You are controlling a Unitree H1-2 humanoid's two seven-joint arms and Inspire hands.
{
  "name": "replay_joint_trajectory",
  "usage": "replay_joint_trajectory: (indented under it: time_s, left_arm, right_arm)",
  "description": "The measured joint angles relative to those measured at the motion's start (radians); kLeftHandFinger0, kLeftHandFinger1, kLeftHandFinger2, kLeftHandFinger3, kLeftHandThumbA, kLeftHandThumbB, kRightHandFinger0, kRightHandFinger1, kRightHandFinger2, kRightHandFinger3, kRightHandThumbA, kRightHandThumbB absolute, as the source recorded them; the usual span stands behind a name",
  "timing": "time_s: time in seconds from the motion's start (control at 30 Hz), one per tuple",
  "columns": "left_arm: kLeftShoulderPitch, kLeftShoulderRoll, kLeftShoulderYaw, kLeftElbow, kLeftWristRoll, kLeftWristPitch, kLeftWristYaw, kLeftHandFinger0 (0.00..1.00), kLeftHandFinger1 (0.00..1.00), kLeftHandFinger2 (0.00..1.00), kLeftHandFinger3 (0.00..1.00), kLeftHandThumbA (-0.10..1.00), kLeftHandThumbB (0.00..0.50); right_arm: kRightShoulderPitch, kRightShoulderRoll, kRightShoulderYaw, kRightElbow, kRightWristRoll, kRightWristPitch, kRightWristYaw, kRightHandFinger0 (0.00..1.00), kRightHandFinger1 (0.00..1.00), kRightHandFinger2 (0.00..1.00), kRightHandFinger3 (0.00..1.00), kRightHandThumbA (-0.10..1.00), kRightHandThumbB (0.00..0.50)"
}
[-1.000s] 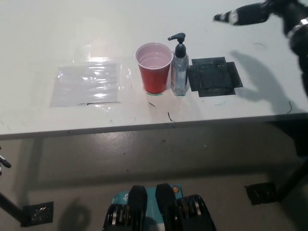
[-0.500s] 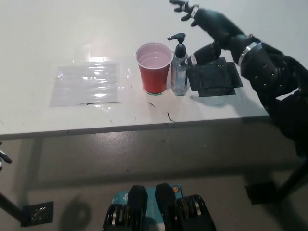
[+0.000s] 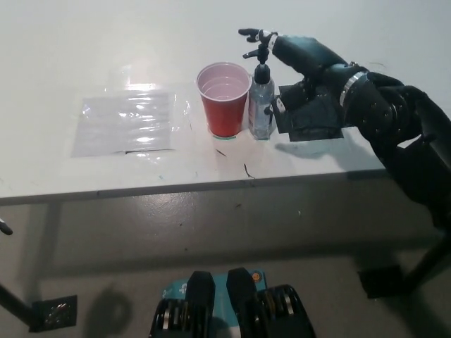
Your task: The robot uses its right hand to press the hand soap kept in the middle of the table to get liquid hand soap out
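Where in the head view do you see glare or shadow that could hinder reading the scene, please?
Head view: bright glare on the clear plastic sheet washes out its surface; the right hand casts a soft shadow on the table in front of the black mat; the soap bottle and red cup read clearly, though the picture is slightly soft overall.

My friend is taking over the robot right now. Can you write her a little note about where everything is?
Right hand: open, fingers spread over the soap bottle's pump head; contact unclear.
Left hand: barely visible at the left edge, state unclear.
Soap bottle: upright mid-table, right beside the red cup, black mat on its other side.
Done: the reach to the pump.
Left: press down so soap comes out.
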Motion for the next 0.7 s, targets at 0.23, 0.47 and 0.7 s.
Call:
replay_joint_trajectory:
  time_s: [0.23,0.47,0.7]
  left_arm:
    - [-0.013,-0.004,0.009,0.0,0.028,0.0,-0.035,1.0,1.0,1.0,0.88,0.31,0.0]
    - [-0.026,-0.026,0.014,-0.001,0.059,0.0,-0.067,1.0,1.0,1.0,0.8,0.29,0.0]
    - [-0.06,-0.027,0.022,-0.001,0.08,0.0,-0.095,1.0,1.0,1.0,0.83,0.33,0.0]
  right_arm:
    - [-0.04,0.035,0.007,0.064,-0.029,-0.038,0.0,0.92,0.99,1.0,1.0,1.0,0.366]
    - [-0.044,0.086,0.02,0.083,-0.066,-0.053,0.0,1.0,1.0,1.0,1.0,1.0,0.343]
    - [-0.044,0.111,0.03,0.16,-0.098,-0.081,-0.003,1.0,1.0,1.0,1.0,1.0,0.361]
